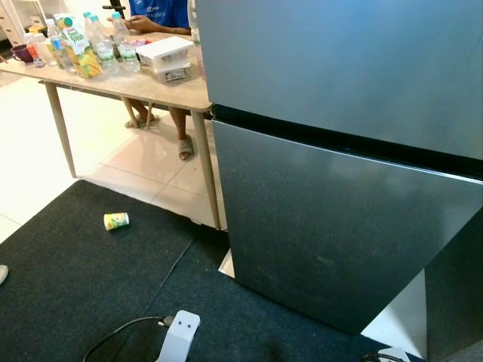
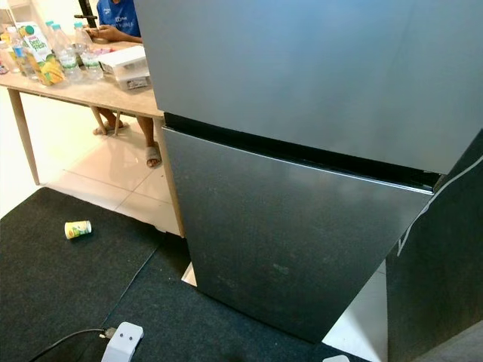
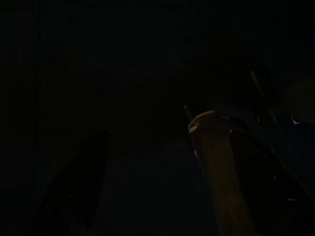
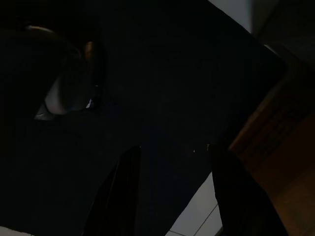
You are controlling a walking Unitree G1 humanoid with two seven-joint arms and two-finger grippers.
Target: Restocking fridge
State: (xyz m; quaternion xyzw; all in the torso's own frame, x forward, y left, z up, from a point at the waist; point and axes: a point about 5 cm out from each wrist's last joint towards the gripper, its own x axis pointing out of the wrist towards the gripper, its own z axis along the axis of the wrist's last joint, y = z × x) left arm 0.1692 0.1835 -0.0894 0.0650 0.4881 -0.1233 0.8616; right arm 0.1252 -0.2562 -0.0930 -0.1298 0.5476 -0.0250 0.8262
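The grey two-door fridge (image 1: pixel 332 226) stands right in front of me with both doors closed; a black gap separates the upper door (image 2: pixel 302 68) from the lower one. To its left, a table (image 1: pixel 151 92) carries a juice carton (image 1: pixel 78 45), several water bottles (image 1: pixel 106 47) and white boxes (image 1: pixel 164 54). A small yellow cup (image 1: pixel 116 221) lies on its side on the dark carpet. Both arms hang low. The dark left wrist view shows the left gripper (image 3: pixel 172 196) with its fingers apart. My right gripper (image 4: pixel 172 196) is open over the dark carpet, holding nothing.
A person (image 1: pixel 158 15) sits behind the table, feet under it. A white part of my left arm with a cable is held above the carpet (image 1: pixel 60 286). Wooden table legs (image 1: pixel 211 173) stand close to the fridge's left side. A dark panel (image 2: pixel 445 271) stands at right.
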